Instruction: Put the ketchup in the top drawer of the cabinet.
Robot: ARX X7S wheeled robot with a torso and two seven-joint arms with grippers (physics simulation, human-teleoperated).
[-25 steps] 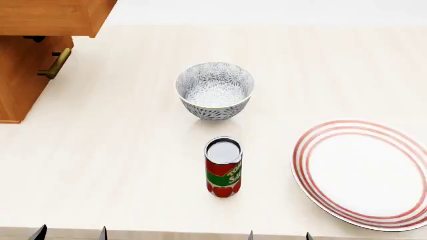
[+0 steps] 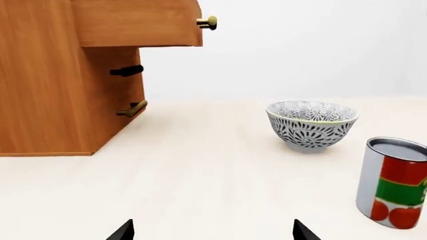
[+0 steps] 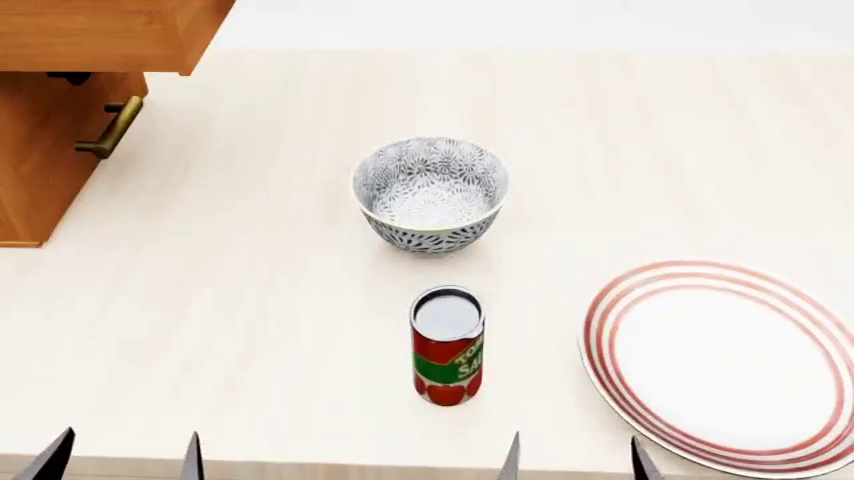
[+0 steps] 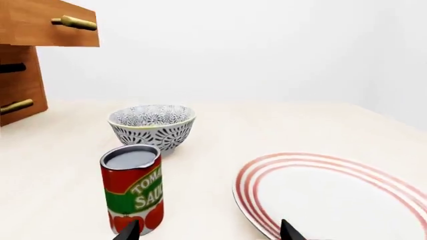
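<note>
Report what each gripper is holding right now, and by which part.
Nothing is held. The left gripper and right gripper are both open and empty. The ketchup stands free on the table, untouched.

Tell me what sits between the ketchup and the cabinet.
Nothing: the head view shows bare table between the ketchup and the cabinet; the bowl stands off that line.

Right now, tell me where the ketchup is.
In the head view the ketchup stands upright on the table, just nearer than the bowl, left of the plate.
</note>
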